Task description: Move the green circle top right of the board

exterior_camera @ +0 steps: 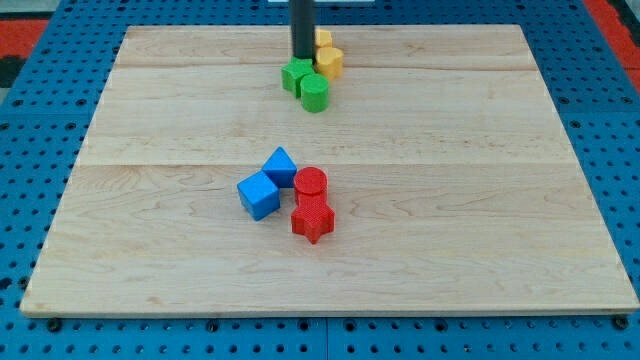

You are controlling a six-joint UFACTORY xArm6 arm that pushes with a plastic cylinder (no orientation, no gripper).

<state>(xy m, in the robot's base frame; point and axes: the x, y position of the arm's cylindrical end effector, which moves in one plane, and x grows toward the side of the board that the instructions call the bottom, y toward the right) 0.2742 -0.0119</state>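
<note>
Camera view: the pale wooden desk (200, 250) carries two clusters of blocks. My tip (301, 61), the lower end of the straight dark rod, rests at the view's top centre, touching the green star-shaped block (296, 76) at its 12 o'clock edge. The green circular cylinder block (315, 92) touches that star at its 4 o'clock side. No fingers exist on this rod.

At 2 o'clock from the cylinder sit two touching yellow blocks (328, 58), shapes partly hidden.

Near centre: a blue cube block, a blue triangle block, a red cylinder (311, 183), and a red star-shaped block (312, 217) touching at its 6 o'clock.
</note>
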